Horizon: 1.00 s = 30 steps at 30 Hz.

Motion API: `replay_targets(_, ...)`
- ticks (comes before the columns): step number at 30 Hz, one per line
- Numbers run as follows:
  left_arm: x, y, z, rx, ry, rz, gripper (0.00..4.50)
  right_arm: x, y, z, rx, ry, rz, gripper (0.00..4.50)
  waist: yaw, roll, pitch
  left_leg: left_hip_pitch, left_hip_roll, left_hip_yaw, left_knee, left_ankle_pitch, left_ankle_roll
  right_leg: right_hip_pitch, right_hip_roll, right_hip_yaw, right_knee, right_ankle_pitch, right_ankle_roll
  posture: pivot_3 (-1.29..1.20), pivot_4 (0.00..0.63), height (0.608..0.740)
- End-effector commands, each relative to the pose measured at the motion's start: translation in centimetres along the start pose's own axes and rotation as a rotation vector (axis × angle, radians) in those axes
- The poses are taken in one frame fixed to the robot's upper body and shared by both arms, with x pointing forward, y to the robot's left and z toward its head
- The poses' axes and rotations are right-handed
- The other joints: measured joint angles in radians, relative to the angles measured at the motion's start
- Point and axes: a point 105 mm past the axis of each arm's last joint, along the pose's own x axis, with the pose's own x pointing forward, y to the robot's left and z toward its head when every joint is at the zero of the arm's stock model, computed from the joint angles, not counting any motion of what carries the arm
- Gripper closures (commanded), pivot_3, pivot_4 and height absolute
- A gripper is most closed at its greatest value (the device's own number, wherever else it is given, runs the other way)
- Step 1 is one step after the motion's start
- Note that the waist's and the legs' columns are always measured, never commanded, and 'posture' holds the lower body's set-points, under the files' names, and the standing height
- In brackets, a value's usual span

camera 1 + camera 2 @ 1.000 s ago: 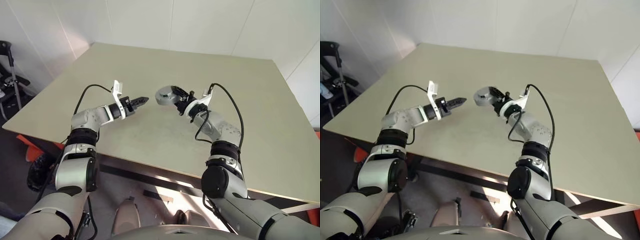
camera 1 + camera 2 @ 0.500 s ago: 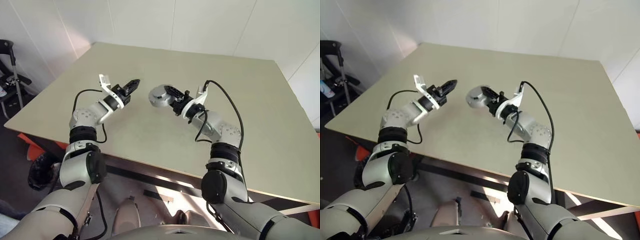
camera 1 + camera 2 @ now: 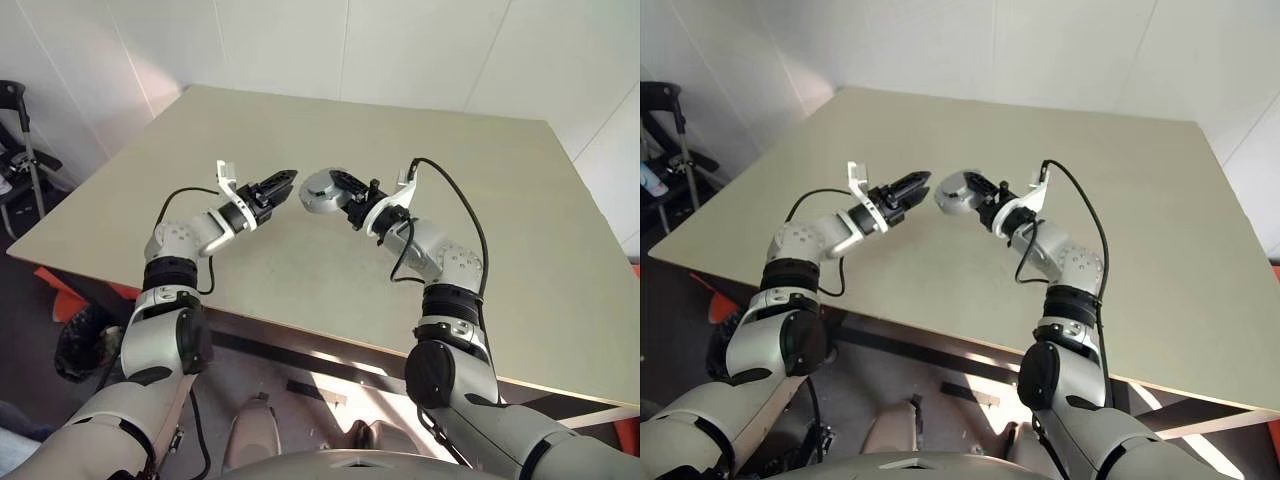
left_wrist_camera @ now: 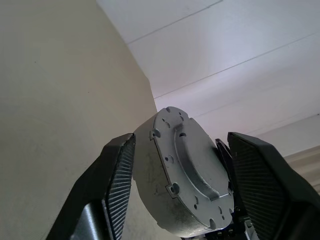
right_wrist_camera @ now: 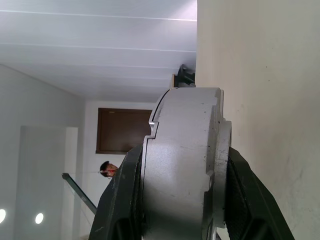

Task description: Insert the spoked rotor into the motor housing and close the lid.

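My right gripper [image 3: 348, 196] is shut on the motor housing [image 3: 320, 190], a round grey metal drum held on edge above the table. In the right wrist view its fingers [image 5: 124, 200] clamp the housing [image 5: 180, 165] across its thickness. My left gripper [image 3: 284, 183] is open and points at the housing from the left. In the left wrist view the ribbed flat face of the housing [image 4: 182, 170] sits between the two ribbed pads [image 4: 120, 175]; I cannot tell if they touch it. The spoked rotor and the lid are hidden.
The beige table [image 3: 500, 200] spreads wide under and beyond both arms. A black stand [image 3: 15, 130] is off its left edge. White wall panels rise behind. Far off in the right wrist view a person's head [image 5: 106, 169] shows.
My left gripper has opened, rolled, and swung back right toward the housing, its tips now close to the rim. My right gripper still holds the housing in about the same place.
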Motion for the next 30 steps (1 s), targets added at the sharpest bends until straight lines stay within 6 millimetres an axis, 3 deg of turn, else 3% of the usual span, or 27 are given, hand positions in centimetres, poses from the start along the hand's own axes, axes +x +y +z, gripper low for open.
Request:
replay_targets(1,-0.4,0.8,0.6,-0.098,-0.032,0.03,0.16,0.1,3.1,0.4,-0.028,-0.007,0.112,2.57,0.0,0.0,0.0,0.0,0.0,0.0,0.0,0.0,0.0,0.0,0.0,0.0,0.0,0.0,0.0,0.0,0.0,0.74)
replay_targets(4,-0.1,0.6,0.0,-0.266,-0.012,-0.007,0.04,0.1,4.1,0.2,-0.018,0.006,0.149,2.57,0.0,0.0,0.0,0.0,0.0,0.0,0.001,0.0,0.0,0.0,0.0,0.0,0.001,0.0,0.0,0.0,0.0,0.74)
replay_targets(9,0.9,-1.5,0.0,-0.34,0.007,-0.116,0.04,0.1,5.3,-0.6,0.009,0.04,0.201,2.57,0.002,0.0,0.0,-0.001,0.0,-0.001,0.003,0.0,0.0,0.0,0.0,0.0,0.001,0.0,0.0,0.0,0.0,0.74)
replay_targets(16,1.6,-3.5,-0.5,-0.392,0.052,-0.225,0.04,0.0,4.5,-1.3,0.013,0.051,0.17,2.57,0.002,0.0,0.0,-0.001,0.0,-0.001,0.005,0.0,0.0,0.0,-0.002,-0.001,0.003,0.0,0.0,0.0,0.0,0.74)
replay_targets(30,1.7,-4.1,-1.5,-0.414,0.104,-0.26,0.04,0.1,4.5,-1.1,-0.008,0.041,0.158,2.57,0.002,0.0,0.0,-0.003,0.0,-0.002,0.009,0.0,0.0,0.0,-0.002,-0.001,0.004,0.001,0.002,0.0,0.0,0.74)
